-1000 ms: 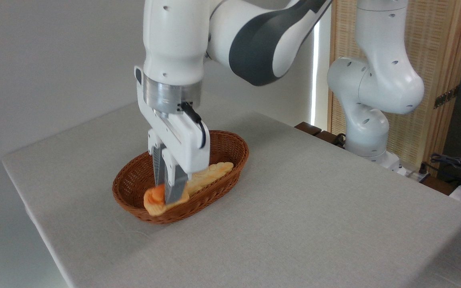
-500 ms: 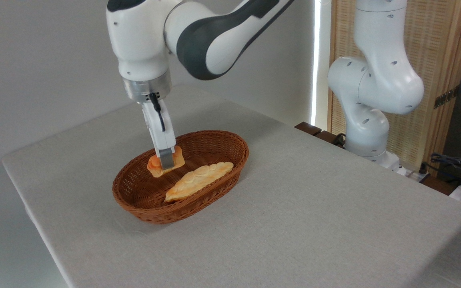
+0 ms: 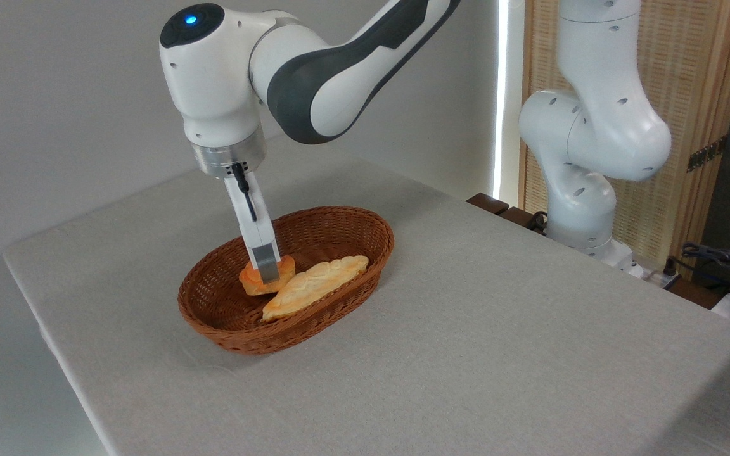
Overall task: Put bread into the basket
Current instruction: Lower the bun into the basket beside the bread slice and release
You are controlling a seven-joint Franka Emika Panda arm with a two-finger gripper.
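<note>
The bread [image 3: 252,280], a small round orange-golden bun, is low inside the basket [image 3: 289,334], an oval brown wicker one on the grey table. It sits in the left middle part, touching the long pale loaf's near end. My gripper [image 3: 268,273] reaches down into the basket from above and is seen edge-on. Its near finger covers the bun's right side, and the jaws are opening to let go of the bun. Whether the bun rests on the basket floor I cannot tell.
A long pale yellow braided loaf [image 3: 314,288] lies along the basket's right side. The arm's white base [image 3: 583,209] stands at the table's far right edge, before a wooden screen [image 3: 688,95]. Cables [image 3: 720,259] lie at the right. The table's left edge [image 3: 54,354] is close.
The gripper turned and carried the bun from the basket's near end back. Over the last half second it came down with the bun, lower into the basket beside the loaf.
</note>
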